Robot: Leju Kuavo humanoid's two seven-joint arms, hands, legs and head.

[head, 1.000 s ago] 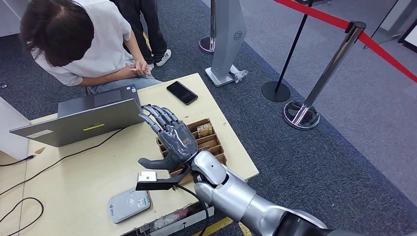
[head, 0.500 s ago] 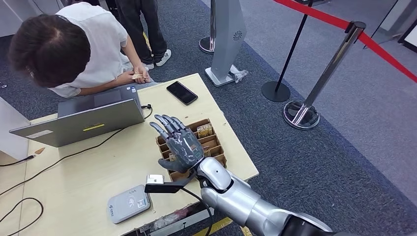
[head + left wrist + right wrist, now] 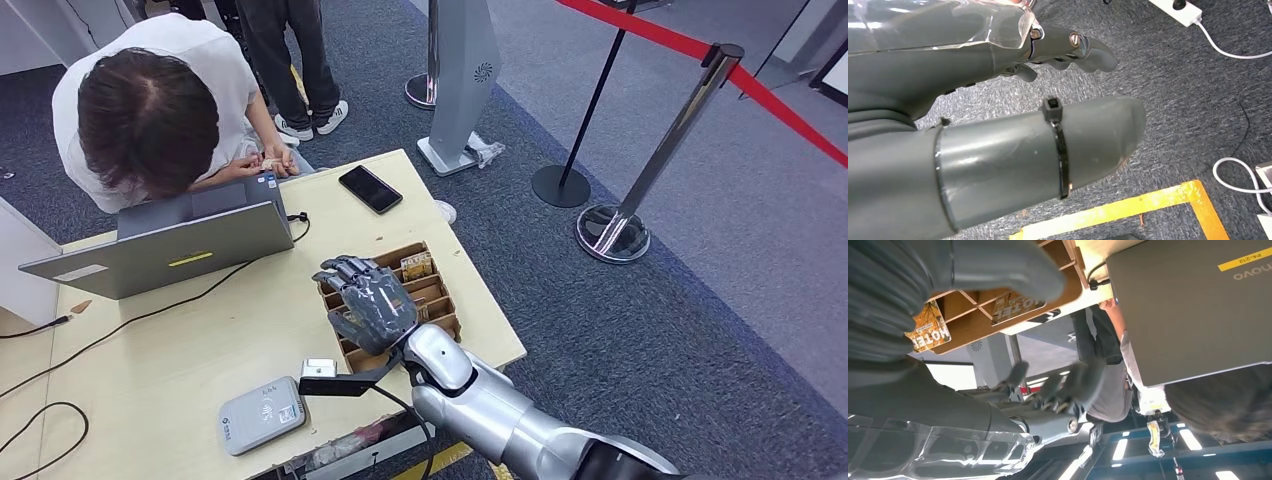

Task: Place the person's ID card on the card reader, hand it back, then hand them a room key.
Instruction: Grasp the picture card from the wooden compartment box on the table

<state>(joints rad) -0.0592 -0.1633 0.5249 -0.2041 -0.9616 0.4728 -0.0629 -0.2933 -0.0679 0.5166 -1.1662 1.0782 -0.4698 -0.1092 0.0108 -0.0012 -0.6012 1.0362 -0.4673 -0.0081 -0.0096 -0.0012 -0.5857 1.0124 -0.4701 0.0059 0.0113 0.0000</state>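
A: What is recorded nearest the robot?
B: The card reader (image 3: 262, 414) is seen at the near edge of the counter (image 3: 180, 350), flat, with nothing noted on its top. The right hand (image 3: 366, 298) is held just beyond it, over the cardboard tray (image 3: 444, 300), fingers apart and slightly curled; nothing is gripped in it.

A: And the room keys?
B: Hotel key cards (image 3: 1017, 305) are stored upright in the tray's compartments, as seen in the right wrist view; more are seen at the tray's far end (image 3: 416, 265).

A: The left hand?
B: The left hand (image 3: 998, 95) is found over grey carpet beside a yellow floor marking (image 3: 1128, 210). Its fingers are loosely extended and nothing is held.

A: Farther out?
B: A laptop (image 3: 165, 240) stands open mid-counter, and a black phone (image 3: 370, 188) lies near the far edge. Behind the laptop a person (image 3: 160, 110) is bent forward, with a small card-like item (image 3: 270, 162) held in the hands; whether it is the ID card cannot be told.
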